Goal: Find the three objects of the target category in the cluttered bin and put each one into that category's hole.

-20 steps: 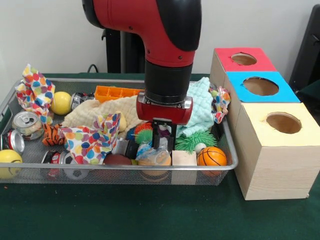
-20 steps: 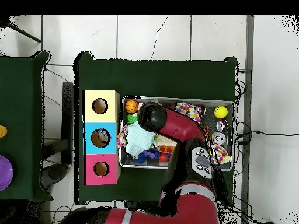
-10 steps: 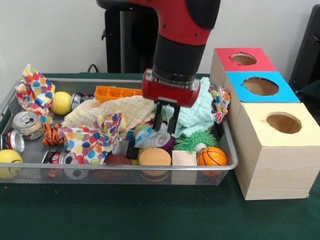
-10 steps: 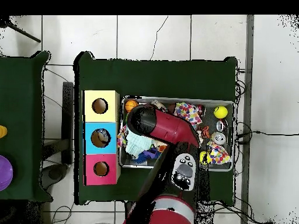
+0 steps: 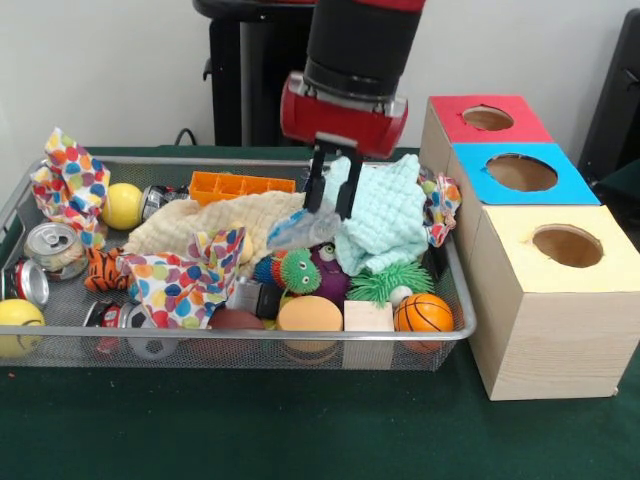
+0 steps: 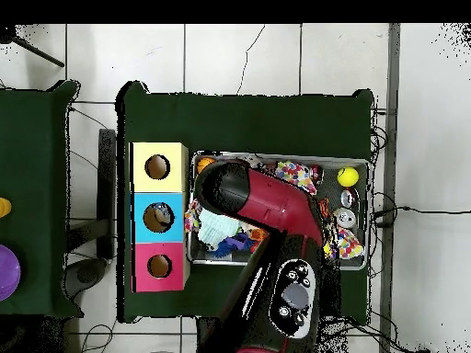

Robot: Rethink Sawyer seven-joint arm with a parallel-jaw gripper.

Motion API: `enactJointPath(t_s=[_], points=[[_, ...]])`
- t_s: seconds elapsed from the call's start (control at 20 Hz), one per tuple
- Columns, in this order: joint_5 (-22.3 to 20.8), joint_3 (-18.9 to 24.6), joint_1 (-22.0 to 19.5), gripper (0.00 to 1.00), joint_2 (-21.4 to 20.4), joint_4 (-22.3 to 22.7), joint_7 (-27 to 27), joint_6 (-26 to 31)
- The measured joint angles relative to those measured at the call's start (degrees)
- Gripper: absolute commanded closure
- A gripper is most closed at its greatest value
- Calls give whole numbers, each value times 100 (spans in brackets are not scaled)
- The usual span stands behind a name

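Note:
The bin (image 5: 250, 336) is a wide silver wire-mesh basket full of clutter; in the overhead view (image 6: 361, 167) the arm covers much of it. My gripper (image 5: 328, 208) hangs above the bin's middle, shut on a crumpled clear plastic bottle (image 5: 300, 230) that it holds above the clutter. The hole (image 5: 488, 118) is the round one in the red-topped wooden box, at the far right behind the bin; it also shows in the overhead view (image 6: 159, 266). In the overhead view the red arm (image 6: 248, 198) hides the gripper.
The blue-topped box (image 5: 522, 172) and the yellow-topped box (image 5: 567, 245) stand in a row with the red one. In the bin lie a mint cloth (image 5: 385, 215), a cream cloth (image 5: 215, 225), a small basketball (image 5: 423, 312), cans (image 5: 55, 250), polka-dot paper (image 5: 180, 285) and an orange tray (image 5: 235, 185).
My gripper closed on the clear plastic bottle low in the clutter and has risen with it, almost straight up.

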Motion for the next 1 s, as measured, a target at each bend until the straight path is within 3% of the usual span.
enactJointPath(t_s=[0.7,0.95,1.0], points=[[456,33,-96,100,-850,189,0,583],[574,-53,181,100,-1170,373,116,922],[637,-116,392,100,-1296,462,257,1050]])
